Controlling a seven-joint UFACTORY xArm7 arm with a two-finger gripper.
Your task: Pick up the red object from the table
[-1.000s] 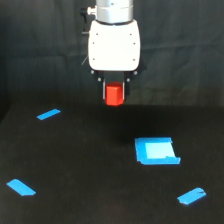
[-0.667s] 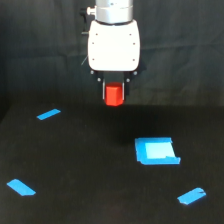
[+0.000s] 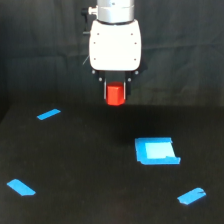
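Exterior view: tool [image 3: 115,94] clenched on red object [image 3: 115,94], dark fingers flanking block both sides, white body directly above. We judge block clear of table [image 3: 90,165]: it hangs against dark backdrop above table's far edge, at 12 o'clock of frame. Grip looks centred, likely to keep block from tilting. Blue square patch [image 3: 156,151] lies at 5 o'clock of block, well apart. We see no containers; tape strips only on table.
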